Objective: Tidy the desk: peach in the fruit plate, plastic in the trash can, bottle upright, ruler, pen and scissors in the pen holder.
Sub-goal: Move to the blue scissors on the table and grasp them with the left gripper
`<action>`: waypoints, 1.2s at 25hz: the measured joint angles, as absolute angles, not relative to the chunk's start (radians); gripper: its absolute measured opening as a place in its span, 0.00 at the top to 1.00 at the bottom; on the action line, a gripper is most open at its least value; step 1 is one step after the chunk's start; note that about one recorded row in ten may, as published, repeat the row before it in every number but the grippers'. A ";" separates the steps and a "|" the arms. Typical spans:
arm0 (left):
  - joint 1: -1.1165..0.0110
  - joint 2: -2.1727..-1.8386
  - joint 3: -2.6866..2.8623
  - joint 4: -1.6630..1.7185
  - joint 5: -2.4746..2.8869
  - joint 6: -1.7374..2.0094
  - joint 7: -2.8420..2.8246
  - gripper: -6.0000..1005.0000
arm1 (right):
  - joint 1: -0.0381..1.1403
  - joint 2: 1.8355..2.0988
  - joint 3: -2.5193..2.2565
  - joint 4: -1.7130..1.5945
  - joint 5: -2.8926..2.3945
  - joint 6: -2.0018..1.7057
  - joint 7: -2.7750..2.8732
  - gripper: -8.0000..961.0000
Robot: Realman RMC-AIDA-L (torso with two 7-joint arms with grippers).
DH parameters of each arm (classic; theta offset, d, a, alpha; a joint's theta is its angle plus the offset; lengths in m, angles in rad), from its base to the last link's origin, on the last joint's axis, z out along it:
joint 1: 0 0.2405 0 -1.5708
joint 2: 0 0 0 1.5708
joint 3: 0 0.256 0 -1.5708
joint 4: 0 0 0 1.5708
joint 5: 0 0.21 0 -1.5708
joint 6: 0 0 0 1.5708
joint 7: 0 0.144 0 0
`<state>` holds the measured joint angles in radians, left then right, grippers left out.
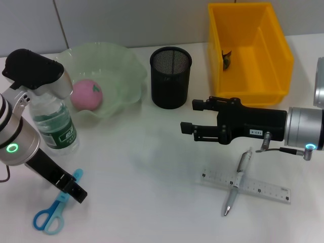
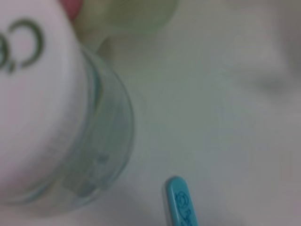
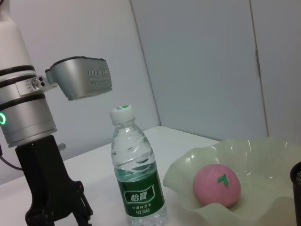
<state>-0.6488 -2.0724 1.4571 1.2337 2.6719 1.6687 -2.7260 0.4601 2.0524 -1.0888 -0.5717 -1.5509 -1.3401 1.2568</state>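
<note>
Partly hidden behind the left arm's grey wrist camera housing, the bottle (image 1: 54, 126) stands upright at the left of the head view, its cap out of sight there; the right wrist view shows the white cap and green label clearly. The left gripper (image 1: 76, 191) hangs low at the lower left, just over the blue scissors (image 1: 53, 212), and its fingers overlap so that their spread cannot be told. In the left wrist view the bottle cap, blurred and close, and a blue tip of the scissors can be made out.

The peach (image 1: 86, 94) lies in the pale green fruit plate (image 1: 126, 66) at upper left. The black mesh pen holder (image 1: 170, 77) stands upper centre. A small dark scrap (image 1: 227, 56), hard to identify, sits inside the yellow bin (image 1: 273, 40) at upper right, whose far rim is just within view.

The right gripper (image 1: 190, 117) hovers at centre right with its fingers apart and holds nothing. Below it the pen (image 1: 238, 182) lies across the clear ruler (image 1: 271, 191). The white desk (image 1: 147, 172) meets a pale grey wall.
</note>
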 joint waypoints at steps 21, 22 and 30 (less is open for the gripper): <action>-0.667 -2.073 1.483 1.187 2.676 1.642 -2.706 0.34 | 0.469 2.052 -1.085 -0.571 -1.551 -1.341 1.257 0.21; -0.667 -2.073 1.483 1.187 2.678 1.641 -2.706 0.34 | 0.469 2.052 -1.085 -0.571 -1.551 -1.341 1.257 0.21; -0.669 -2.072 1.485 1.185 2.699 1.638 -2.702 0.40 | 0.470 2.052 -1.085 -0.571 -1.551 -1.343 1.261 0.21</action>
